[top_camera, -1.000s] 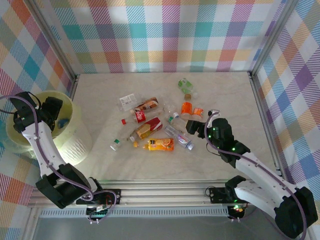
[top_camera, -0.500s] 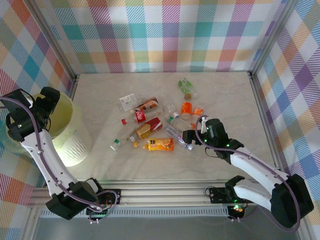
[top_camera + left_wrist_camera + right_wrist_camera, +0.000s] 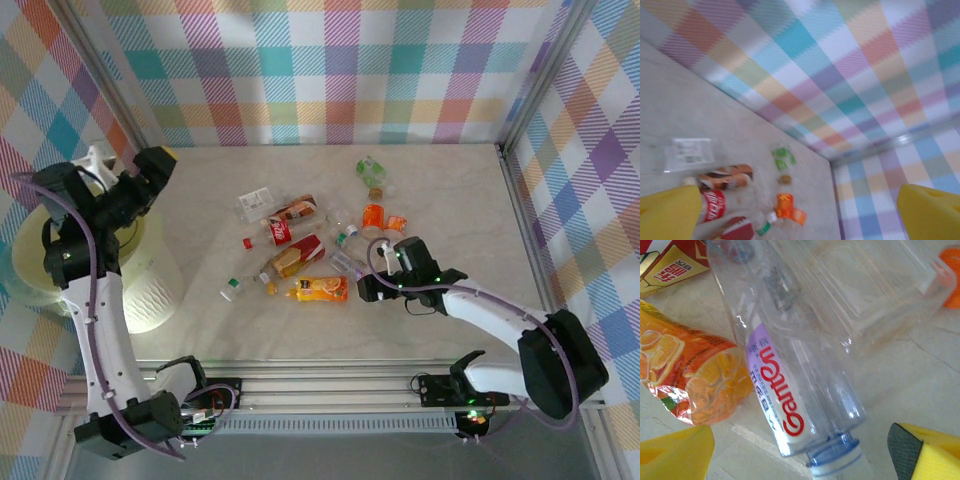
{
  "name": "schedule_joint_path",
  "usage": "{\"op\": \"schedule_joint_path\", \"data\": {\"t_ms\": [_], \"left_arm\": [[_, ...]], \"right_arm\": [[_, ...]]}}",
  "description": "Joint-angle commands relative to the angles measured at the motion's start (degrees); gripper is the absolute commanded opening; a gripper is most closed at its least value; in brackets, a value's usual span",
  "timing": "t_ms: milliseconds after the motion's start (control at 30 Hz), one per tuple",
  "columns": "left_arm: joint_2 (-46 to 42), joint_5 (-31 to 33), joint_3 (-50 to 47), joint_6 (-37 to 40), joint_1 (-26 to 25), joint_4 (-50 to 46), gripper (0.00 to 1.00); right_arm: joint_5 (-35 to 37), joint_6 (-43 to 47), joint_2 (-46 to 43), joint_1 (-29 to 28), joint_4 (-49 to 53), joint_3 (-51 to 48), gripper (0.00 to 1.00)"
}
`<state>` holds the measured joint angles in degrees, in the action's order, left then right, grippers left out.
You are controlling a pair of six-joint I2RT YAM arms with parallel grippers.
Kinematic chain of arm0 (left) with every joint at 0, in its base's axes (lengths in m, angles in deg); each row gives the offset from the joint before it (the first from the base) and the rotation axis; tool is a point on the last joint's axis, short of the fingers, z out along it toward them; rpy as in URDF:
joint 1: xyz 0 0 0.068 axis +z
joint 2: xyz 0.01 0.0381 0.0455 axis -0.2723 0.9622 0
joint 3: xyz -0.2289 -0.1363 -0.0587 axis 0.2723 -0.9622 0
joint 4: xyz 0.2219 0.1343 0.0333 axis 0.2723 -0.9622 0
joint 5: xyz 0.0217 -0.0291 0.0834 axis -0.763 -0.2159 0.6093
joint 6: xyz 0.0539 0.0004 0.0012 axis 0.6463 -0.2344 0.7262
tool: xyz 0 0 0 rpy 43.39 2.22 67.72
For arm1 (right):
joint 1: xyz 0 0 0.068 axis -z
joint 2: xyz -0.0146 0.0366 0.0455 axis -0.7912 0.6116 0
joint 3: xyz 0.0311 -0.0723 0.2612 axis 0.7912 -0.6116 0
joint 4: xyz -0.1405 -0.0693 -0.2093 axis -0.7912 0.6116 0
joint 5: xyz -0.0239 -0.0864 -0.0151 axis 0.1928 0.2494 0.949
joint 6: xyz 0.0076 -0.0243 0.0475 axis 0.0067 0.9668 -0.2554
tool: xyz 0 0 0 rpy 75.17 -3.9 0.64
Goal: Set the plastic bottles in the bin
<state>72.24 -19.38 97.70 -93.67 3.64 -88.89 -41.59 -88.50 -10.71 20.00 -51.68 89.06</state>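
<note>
left arm: stands tall from its base at the near left corner, bends over the bin (image 3: 152,292), wrist lifted and aimed across the table (image 3: 455,205).
left gripper (image 3: 155,168): raised by the bin's far side; yellow fingers (image 3: 667,212) spread wide, nothing between them.
right arm: stretched low from the near right base, forearm leaning left towards the pile.
right gripper (image 3: 367,288): down at the table, yellow pads (image 3: 675,456) splayed either side of the clear bottle (image 3: 790,385) at its blue-capped end, not pinching it.
clear bottle: lies flat, purple and red label up, touching the orange-label bottle (image 3: 695,385) on its left.
plastic bottles (image 3: 300,255): scattered mid-table, well apart from the bin; a green one (image 3: 372,170) lies farthest back.
bin: at the table's left edge, beneath the left arm.
</note>
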Motion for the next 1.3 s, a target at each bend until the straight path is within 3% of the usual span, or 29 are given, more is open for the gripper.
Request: {"op": "schedule_joint_path", "data": {"t_ms": [0, 133, 300, 433, 600, 900, 1067, 1267], "left_arm": [[-1.3, -0.4, -0.4, 0.7, -6.6, 5.3, 1.00], [-1.1, 2.9, -2.4, 0.1, -14.5, 7.8, 1.00], [0.3, 7.4, -9.8, -5.7, -25.5, 19.4, 1.00], [1.9, 15.3, -12.2, -5.1, -34.3, 20.7, 1.00], [4.9, 20.0, -14.2, -6.0, -42.2, 23.7, 1.00], [10.2, 27.1, -15.3, -7.3, -48.6, 22.9, 1.00], [10.7, 30.8, -18.3, -10.6, -49.4, 23.7, 1.00], [12.8, 30.2, -18.7, -11.5, -49.5, 23.9, 1.00]], "right_arm": [[-1.1, 5.6, 2.7, -1.3, 0.6, 3.4, 0.88], [1.3, 6.8, 6.1, -2.5, 2.0, 5.7, 0.83], [2.7, 7.6, 8.9, -4.0, 2.3, 7.2, 0.82], [4.2, 5.8, 11.3, -4.7, 3.9, 7.8, 0.81], [7.8, 3.0, 12.9, -5.2, 3.1, 7.2, 0.78], [11.6, 1.5, 12.7, -6.5, -2.3, 3.6, 0.68], [12.2, 2.1, 9.5, -7.0, -3.1, 2.2, 0.53], [14.9, 0.0, 1.2, -7.3, -2.9, 1.2, 0.41]]}}
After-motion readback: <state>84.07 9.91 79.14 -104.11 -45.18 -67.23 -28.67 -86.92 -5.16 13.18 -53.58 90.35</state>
